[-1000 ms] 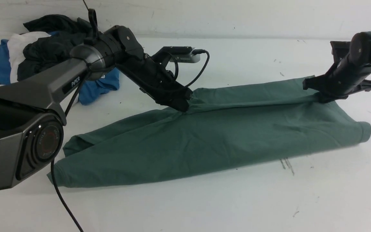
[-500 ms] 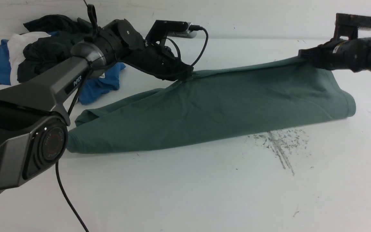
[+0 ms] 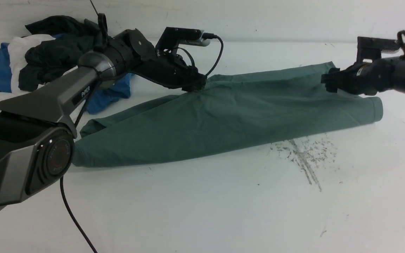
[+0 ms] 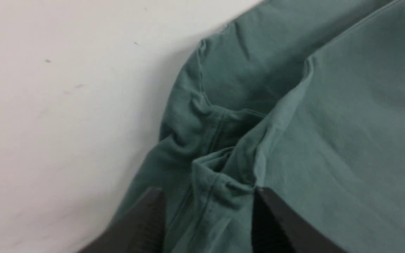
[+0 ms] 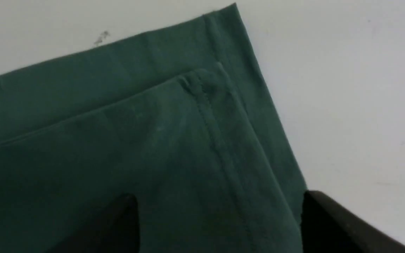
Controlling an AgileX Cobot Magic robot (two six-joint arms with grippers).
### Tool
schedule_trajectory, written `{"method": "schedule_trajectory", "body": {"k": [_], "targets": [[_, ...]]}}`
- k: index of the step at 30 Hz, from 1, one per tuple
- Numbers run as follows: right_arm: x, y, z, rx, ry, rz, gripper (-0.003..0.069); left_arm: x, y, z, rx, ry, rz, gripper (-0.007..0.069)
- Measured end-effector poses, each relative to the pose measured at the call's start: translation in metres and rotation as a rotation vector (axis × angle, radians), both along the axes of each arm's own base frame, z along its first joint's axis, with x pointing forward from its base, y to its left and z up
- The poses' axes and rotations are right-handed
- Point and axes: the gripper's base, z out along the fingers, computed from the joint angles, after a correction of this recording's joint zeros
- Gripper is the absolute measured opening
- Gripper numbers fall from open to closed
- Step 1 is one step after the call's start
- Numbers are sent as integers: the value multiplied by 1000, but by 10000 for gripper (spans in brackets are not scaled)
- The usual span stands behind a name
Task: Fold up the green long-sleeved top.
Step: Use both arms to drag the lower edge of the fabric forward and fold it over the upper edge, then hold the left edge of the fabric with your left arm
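Observation:
The green long-sleeved top [image 3: 223, 119] lies on the white table as a long band folded lengthwise, one sleeve trailing to the near left. My left gripper [image 3: 198, 87] hovers low over its far edge near the middle. In the left wrist view the left gripper [image 4: 207, 198] is open, its dark fingers [image 4: 146, 221] apart on either side of a bunched seam of the top [image 4: 329, 123]. My right gripper [image 3: 329, 84] is at the top's right end. It [image 5: 220, 207] is wide open above two stacked hemmed layers of the top [image 5: 118, 140].
A heap of blue, white and dark garments [image 3: 47, 52] sits at the far left, behind the left arm. Grey scuff marks [image 3: 304, 154] show on the table just in front of the top. A black cable [image 3: 72, 218] hangs by the left arm's base.
Both grippers carried the top's edge up and toward the far side, lowered it, then opened and let go. The top slid back, uncovering the scuff marks.

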Motion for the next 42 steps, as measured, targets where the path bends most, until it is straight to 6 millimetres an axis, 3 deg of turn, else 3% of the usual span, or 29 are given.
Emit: {"method": "schedule_trajectory", "body": {"k": [5, 7, 12, 23, 25, 30, 31, 32, 38, 42], "targets": [[-26, -16, 56, -48, 108, -46, 601, -18, 30, 53, -23, 98, 2, 420], [-36, -26, 63, -45, 184, -80, 601, -30, 43, 71, -13, 170, -9, 420], [-43, -43, 42, -18, 331, -102, 599, -45, 61, 74, 28, 346, 10, 407], [-29, -42, -7, -18, 350, -29, 562, -45, 64, 70, 48, 369, 27, 318], [-29, -41, -12, -2, 359, -20, 521, -45, 64, 70, 47, 369, 26, 310], [-32, -34, -14, 63, 398, 20, 150, -45, 64, 70, 47, 369, 26, 258], [-32, -34, -14, 64, 406, 23, 135, -45, 64, 70, 47, 369, 26, 255], [-35, -34, -14, 71, 435, 30, 55, -45, 64, 71, 45, 368, 28, 227], [-59, -35, 0, 93, 641, 49, 19, -53, 66, 91, 27, 353, 58, 78], [-77, -32, 18, 103, 698, 47, 19, -73, 69, 109, 28, 356, 63, 5]]}}
